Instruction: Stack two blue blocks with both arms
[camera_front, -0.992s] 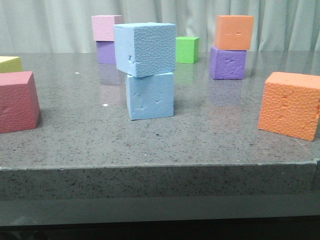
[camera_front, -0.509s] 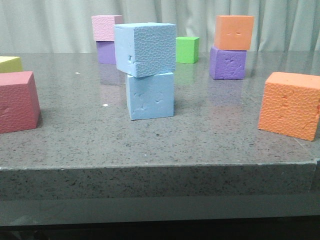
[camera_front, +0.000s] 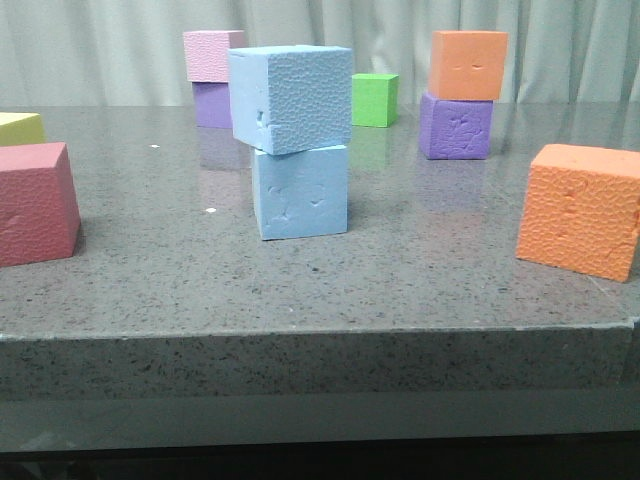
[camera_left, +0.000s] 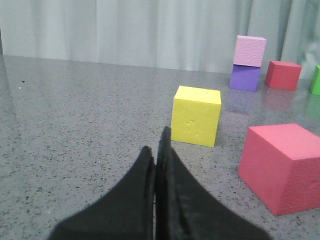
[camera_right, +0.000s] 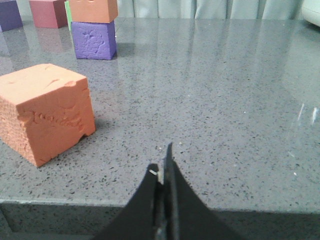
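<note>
pebbly blue block (camera_front: 291, 97) atop smooth blue block (camera_front: 299, 191) | left gripper (camera_left: 157, 150) clenched, empty | right gripper (camera_right: 162, 167) clenched, empty

The left gripper (camera_left: 156, 145) is closed, its two black fingers (camera_left: 145, 170) pressed together with nothing between the jaws. It is held low over the table (camera_left: 75, 125). The right gripper (camera_right: 162, 165) is likewise closed and empty, fingers (camera_right: 150, 192) touching, positioned low above the table's near edge. Neither arm appears in the front view.
</note>
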